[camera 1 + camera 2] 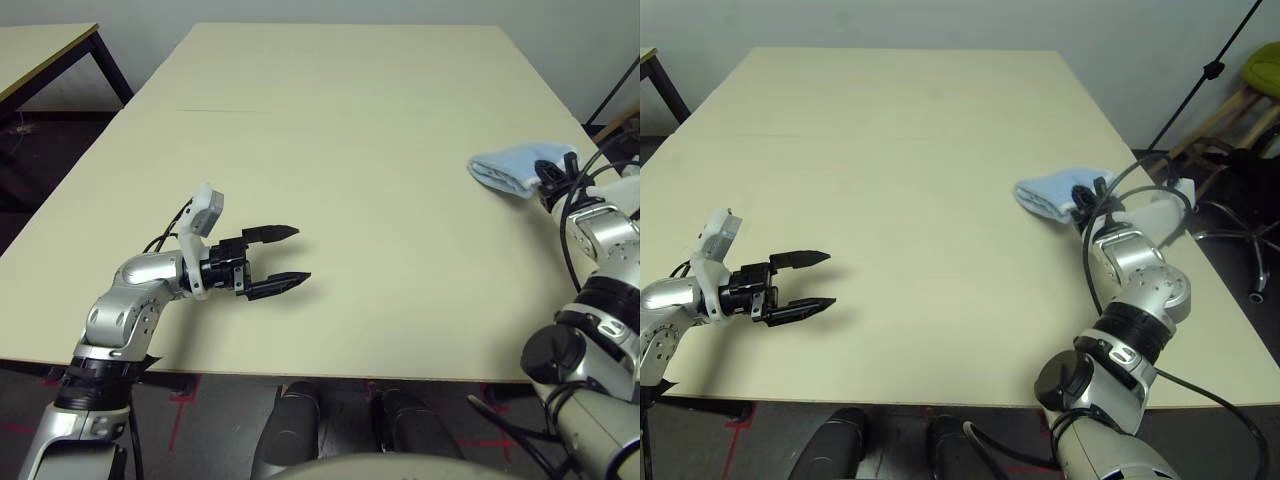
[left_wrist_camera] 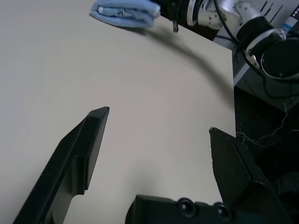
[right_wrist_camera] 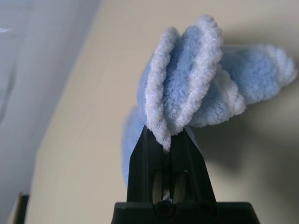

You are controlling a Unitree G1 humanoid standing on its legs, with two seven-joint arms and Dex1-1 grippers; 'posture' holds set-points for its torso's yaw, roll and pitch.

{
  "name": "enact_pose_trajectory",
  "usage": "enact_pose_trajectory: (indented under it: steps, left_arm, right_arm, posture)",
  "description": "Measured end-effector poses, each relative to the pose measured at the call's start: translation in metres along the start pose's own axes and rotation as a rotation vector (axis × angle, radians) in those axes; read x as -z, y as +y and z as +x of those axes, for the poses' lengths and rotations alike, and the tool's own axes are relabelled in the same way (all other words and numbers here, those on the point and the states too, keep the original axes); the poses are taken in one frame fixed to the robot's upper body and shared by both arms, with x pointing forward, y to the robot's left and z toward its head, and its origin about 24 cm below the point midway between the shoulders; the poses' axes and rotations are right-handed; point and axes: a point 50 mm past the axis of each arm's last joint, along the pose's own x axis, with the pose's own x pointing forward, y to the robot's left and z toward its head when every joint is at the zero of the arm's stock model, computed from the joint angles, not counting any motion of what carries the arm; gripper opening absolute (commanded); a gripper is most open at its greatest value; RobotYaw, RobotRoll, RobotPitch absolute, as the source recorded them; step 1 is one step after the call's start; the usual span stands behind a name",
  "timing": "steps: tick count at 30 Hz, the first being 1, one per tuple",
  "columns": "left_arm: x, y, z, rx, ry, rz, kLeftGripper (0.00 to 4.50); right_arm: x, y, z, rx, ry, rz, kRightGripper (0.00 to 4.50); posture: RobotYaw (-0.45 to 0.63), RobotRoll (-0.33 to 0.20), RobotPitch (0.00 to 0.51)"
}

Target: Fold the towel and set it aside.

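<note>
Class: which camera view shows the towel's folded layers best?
The right wrist view: the towel is close, its white-edged layers pinched in the right tool. Both eye views and the left wrist view show it as a small, distant blue bundle.

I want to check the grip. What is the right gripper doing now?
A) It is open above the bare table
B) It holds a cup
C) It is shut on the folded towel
C: the right gripper pinches the layered edge of the towel between its closed fingers.
</note>
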Motion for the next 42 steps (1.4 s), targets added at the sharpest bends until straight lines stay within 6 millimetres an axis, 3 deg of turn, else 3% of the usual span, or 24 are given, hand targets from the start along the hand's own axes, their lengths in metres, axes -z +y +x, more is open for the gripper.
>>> enact_pose_trajectory:
  steps: [5, 6, 11, 14, 18, 20, 24, 32, 38, 42]
  left_arm:
    - [0.001, 0.0, 0.001, 0.0, -0.003, -0.002, 4.5]
    - [0.001, 0.0, 0.001, -0.001, -0.003, -0.002, 4.5]
    - [0.002, 0.0, 0.0, -0.031, -0.003, -0.012, 4.5]
    - [0.004, 0.002, -0.005, -0.096, -0.011, -0.038, 4.5]
    - [0.004, 0.004, -0.013, -0.233, -0.051, -0.091, 4.5]
    - [0.004, 0.003, -0.012, -0.291, -0.075, -0.102, 4.5]
    - [0.009, 0.007, -0.025, -0.532, -0.12, -0.13, 4.5]
    - [0.03, 0.021, -0.053, -1.089, -0.204, -0.054, 4.5]
    - [0.049, 0.027, -0.077, -1.418, -0.18, 0.038, 4.5]
    - [0.063, 0.029, -0.079, -1.503, -0.156, 0.042, 4.5]
  right_arm:
    - [0.008, -0.002, -0.003, 0.026, 0.012, 0.004, 0.02]
    - [0.007, -0.001, -0.003, 0.024, 0.007, 0.001, 0.26]
    - [0.017, 0.003, -0.015, 0.021, 0.048, -0.062, 1.93]
    - [0.03, 0.003, -0.028, 0.02, 0.105, -0.164, 3.01]
    - [0.046, 0.019, -0.053, -0.052, 0.173, -0.37, 4.47]
    - [0.047, 0.025, -0.058, -0.081, 0.18, -0.462, 4.47]
    - [0.028, 0.029, -0.063, -0.154, 0.101, -0.753, 4.47]
    - [0.001, 0.026, -0.035, -0.282, -0.203, -0.833, 4.47]
    - [0.002, 0.004, -0.013, -0.24, -0.221, -0.847, 4.47]
    - [0.005, -0.006, -0.004, -0.223, -0.213, -0.834, 4.47]
  posture:
    - [0.12, 0.0, 0.118]
    - [0.12, 0.0, 0.119]
    - [0.13, 0.0, 0.126]
    - [0.14, 0.0, 0.13]
    - [0.15, 0.0, 0.134]
    - [0.15, 0.0, 0.131]
    - [0.15, 0.0, 0.125]
    - [0.18, 0.0, 0.127]
    - [0.22, 0.0, 0.123]
    - [0.25, 0.0, 0.11]
